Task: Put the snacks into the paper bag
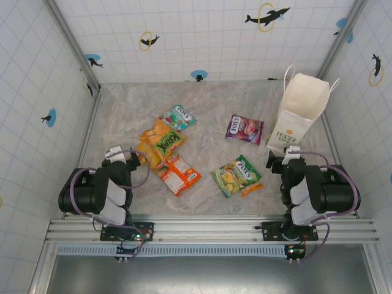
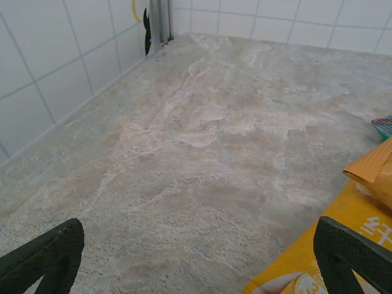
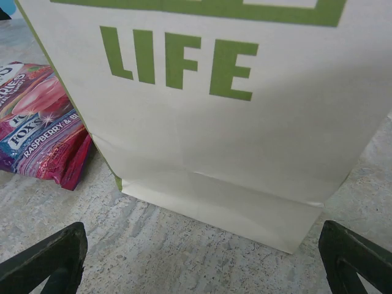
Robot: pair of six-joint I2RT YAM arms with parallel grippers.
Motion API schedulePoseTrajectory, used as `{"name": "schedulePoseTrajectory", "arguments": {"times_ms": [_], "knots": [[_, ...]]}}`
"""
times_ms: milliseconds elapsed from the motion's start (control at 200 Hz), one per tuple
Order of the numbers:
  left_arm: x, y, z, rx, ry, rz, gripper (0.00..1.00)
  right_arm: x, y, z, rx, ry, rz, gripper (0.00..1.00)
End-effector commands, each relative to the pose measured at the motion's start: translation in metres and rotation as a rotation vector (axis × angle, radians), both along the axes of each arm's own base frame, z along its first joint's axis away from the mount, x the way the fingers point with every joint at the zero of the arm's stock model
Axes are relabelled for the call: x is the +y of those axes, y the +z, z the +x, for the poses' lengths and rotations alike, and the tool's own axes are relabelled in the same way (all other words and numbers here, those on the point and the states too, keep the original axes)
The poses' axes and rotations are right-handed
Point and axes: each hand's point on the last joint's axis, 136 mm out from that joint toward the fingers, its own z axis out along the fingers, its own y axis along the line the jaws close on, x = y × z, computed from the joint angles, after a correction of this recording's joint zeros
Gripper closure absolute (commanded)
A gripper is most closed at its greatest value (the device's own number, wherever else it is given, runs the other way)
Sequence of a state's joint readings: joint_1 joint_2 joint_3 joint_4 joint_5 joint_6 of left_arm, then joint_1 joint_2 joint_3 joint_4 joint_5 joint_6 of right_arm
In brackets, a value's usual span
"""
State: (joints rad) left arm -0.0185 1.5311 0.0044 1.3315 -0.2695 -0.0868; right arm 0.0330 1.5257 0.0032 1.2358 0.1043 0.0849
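We saw the table [image 1: 208, 110] as a mottled beige, stone-look surface, matt and faintly grainy; the walls [image 1: 202, 37] looked like smooth white tiling with a slight sheen; the paper bag [image 1: 299, 107] was cream paper, matt, softly creased, its green lettering printed flat; the snacks [image 1: 164, 144] were glossy foil-like packets that caught the light; the purple packet [image 1: 244, 128] shone most and crinkled along its edge; the fingers [image 2: 49, 254] of the left gripper [image 2: 197, 239] looked like black matt plastic; the rail [image 1: 208, 229] at the near edge looked like ribbed, dull-silver metal.
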Motion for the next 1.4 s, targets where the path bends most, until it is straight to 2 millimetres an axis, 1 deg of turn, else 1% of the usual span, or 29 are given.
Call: {"name": "schedulePoseTrajectory", "arguments": {"times_ms": [0,701,831,891,966,1071,1116,1186,1231,1246,1331,1396], "knots": [[0.000,-0.004,-0.006,0.011,-0.004,-0.013,0.02,-0.001,0.005,0.001,-0.019,-0.002,-0.015,0.01],[0.000,-0.004,-0.006,0.011,-0.005,-0.014,0.02,0.000,0.006,0.001,-0.023,0.001,-0.012,0.01],[-0.001,-0.002,-0.007,0.005,-0.009,-0.010,0.02,0.002,0.006,0.006,-0.006,0.017,-0.014,0.01],[-0.003,-0.002,-0.004,0.013,-0.019,-0.007,0.02,0.003,0.008,0.008,-0.003,0.021,-0.013,0.01],[0.000,0.000,0.001,0.039,-0.002,-0.006,0.02,0.004,0.010,0.010,0.008,0.025,-0.011,0.01],[0.003,0.009,0.007,0.055,0.023,-0.002,0.02,0.005,0.018,0.010,0.016,0.026,-0.001,0.01],[0.002,0.018,0.011,0.038,0.031,-0.014,0.03,0.005,0.021,0.010,0.029,0.026,0.007,0.01],[0.001,0.028,0.018,0.059,0.053,-0.041,0.09,0.009,0.030,0.010,0.045,0.041,0.018,0.01],[-0.005,0.037,0.025,0.075,0.043,-0.039,0.12,0.011,0.039,0.009,0.043,0.048,0.036,0.01],[-0.007,0.041,0.027,0.075,0.041,-0.035,0.12,0.012,0.039,0.008,0.048,0.049,0.039,0.01],[-0.018,0.059,0.035,0.096,0.027,0.010,0.12,0.015,0.057,0.006,0.050,0.053,0.071,0.01],[-0.028,0.072,0.041,0.102,-0.006,0.009,0.13,0.016,0.071,0.003,0.063,0.057,0.085,0.01]]}}
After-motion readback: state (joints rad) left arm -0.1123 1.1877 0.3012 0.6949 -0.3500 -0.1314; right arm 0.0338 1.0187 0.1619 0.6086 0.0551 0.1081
